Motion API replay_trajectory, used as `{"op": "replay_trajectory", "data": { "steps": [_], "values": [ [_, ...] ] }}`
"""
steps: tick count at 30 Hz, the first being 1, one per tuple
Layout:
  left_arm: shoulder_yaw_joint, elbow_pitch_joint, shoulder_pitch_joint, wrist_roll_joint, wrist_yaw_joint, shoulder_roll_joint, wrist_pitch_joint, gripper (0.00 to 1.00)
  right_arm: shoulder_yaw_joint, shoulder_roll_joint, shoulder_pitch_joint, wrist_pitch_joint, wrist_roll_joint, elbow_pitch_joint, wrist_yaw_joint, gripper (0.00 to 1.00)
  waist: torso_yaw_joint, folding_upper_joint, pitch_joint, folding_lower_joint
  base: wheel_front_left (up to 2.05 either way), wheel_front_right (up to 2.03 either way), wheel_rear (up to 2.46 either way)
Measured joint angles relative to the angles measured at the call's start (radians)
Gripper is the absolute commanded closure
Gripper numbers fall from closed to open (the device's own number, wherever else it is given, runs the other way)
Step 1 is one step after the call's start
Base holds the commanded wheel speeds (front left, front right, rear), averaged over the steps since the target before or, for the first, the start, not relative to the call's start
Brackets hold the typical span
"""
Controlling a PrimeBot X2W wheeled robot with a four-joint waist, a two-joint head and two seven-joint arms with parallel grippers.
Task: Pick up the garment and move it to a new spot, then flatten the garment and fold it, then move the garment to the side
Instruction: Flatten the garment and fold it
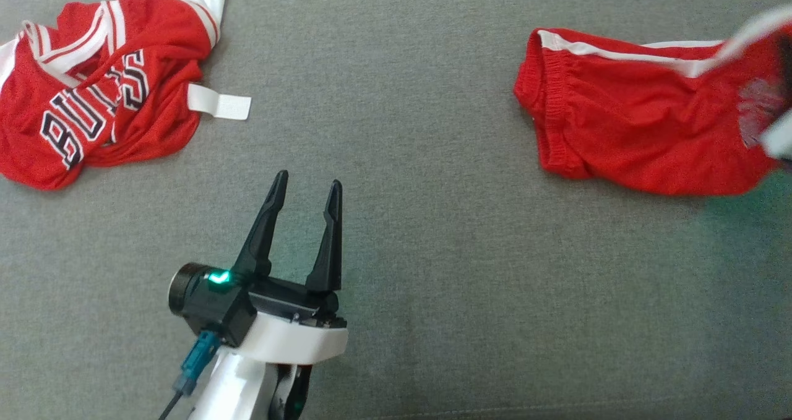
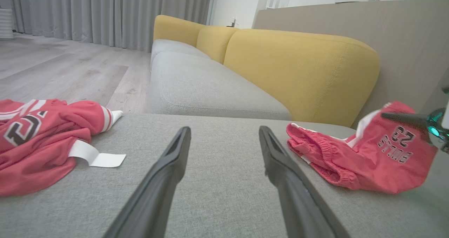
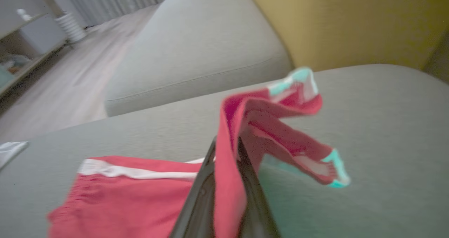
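- Left pincer: fingers spread wide, nothing between them, pointing away from the robot, low over the grey sofa seat; contact with the fabric not clear.
- Right pincer: fingers pressed together on a fold of the red shorts, cloth pinched between the two dark fingers, running up past the tips and flopping over beyond them.
- Same pincer seen from the left wrist at the far right, one dark finger against the raised part of the shorts.
- Shorts: well off to the right of the left pincer and a little ahead of it, elastic waistband end nearest that pincer, white stripe along the far edge.
- Most of the cloth lying on the seat; only the end held by the right pincer lifted, blurred in the head view.
- Lettering "BULLS 23" on the lifted part, upside down in the left wrist view.
- Red and white jersey: crumpled in a heap, ahead and to the left of the left pincer, well apart from the shorts.
- White strip sticking out of the jersey toward the left pincer, flat on the seat.
- Beyond the left pincer's tips: yellow backrest, wooden floor, grey curtains.
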Motion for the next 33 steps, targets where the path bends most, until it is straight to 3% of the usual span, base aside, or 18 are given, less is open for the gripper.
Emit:
{"op": "replay_trajectory", "data": {
  "steps": [6,7,8,14,20,25,26,27,33],
  "values": [
    [-0.040,0.030,-0.004,-0.022,-0.005,0.000,0.000,0.00,0.068,0.138,-0.014,0.137,0.003,-0.257,0.000,1.00,0.004,0.0000,-0.014,0.0001,0.00,0.00,0.00],
    [-0.051,0.035,-0.005,-0.028,-0.006,0.000,0.000,0.00,0.080,0.159,-0.013,0.156,-0.009,-0.273,0.000,0.67,0.011,0.0000,-0.015,0.0001,0.00,0.00,0.00],
    [-0.059,0.040,-0.007,-0.031,-0.010,0.000,0.000,0.00,0.088,0.180,-0.011,0.173,-0.026,-0.283,0.000,0.00,0.018,0.0000,-0.017,0.0001,0.00,0.00,0.00],
    [-0.065,0.061,-0.011,-0.067,-0.011,0.000,0.000,0.00,0.090,0.249,0.061,0.198,-0.070,-0.369,0.000,0.00,0.056,0.0000,-0.042,0.0000,0.00,0.00,0.00],
    [-0.044,0.068,0.006,-0.069,-0.008,0.000,0.000,0.00,-0.010,0.217,0.184,0.144,-0.158,-0.483,0.000,0.00,0.058,0.0000,-0.093,0.0000,0.00,0.00,0.00],
    [-0.022,0.066,0.053,-0.069,-0.007,0.000,0.000,0.00,-0.066,0.198,0.293,0.123,-0.277,-0.496,0.000,0.00,0.045,0.0000,-0.142,0.0000,0.00,0.00,0.00],
    [-0.023,0.063,0.057,-0.069,-0.007,0.000,0.000,0.00,-0.076,0.202,0.312,0.123,-0.271,-0.485,0.000,0.59,0.047,0.0000,-0.147,-0.0001,0.00,0.00,0.00],
    [-0.026,0.061,0.058,-0.069,-0.007,0.000,0.000,0.00,-0.086,0.205,0.325,0.123,-0.264,-0.468,0.000,1.00,0.052,0.0000,-0.149,-0.0001,0.00,0.00,0.00],
    [-0.035,0.041,0.055,-0.070,-0.004,0.000,0.000,0.00,-0.103,0.179,0.300,0.103,-0.300,-0.347,0.000,1.00,0.096,0.0000,-0.126,0.0000,0.00,0.00,0.00]
  ]
}}
